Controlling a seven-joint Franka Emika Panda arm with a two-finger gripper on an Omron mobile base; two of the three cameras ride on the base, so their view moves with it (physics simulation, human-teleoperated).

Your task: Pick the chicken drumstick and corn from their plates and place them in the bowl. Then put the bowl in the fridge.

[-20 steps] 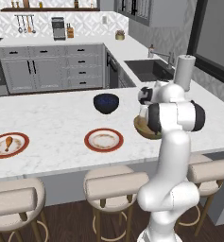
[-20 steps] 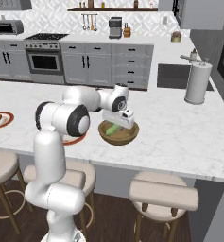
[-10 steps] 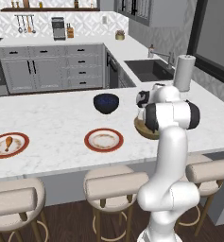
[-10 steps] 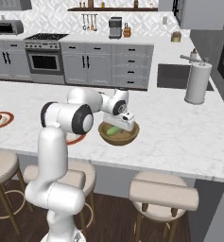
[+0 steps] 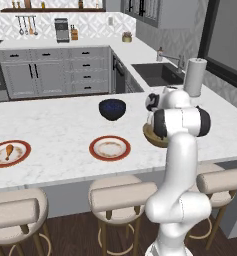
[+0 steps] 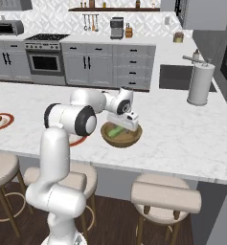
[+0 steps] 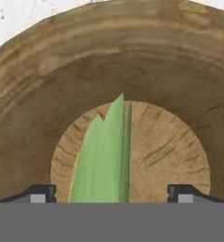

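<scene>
Arm: 1, white with dark joints, bent forward and down from base. Gripper (image 7: 111, 193): pointing downward, 2 fingertips (image 7: 42, 192) spread wide apart, the corn between.

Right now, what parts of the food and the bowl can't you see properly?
- Corn: hand view's bottom edge cuts off its lower end; only green husk shows.
- Bowl: left base view, the arm covers most of it.
- Chicken drumstick: left base view, too small for detail.

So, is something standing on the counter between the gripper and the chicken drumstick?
Yes. The gripper hangs over the wooden bowl. The drumstick lies far left on its plate; the other plate lies flat between them, low enough to pass over.
</scene>
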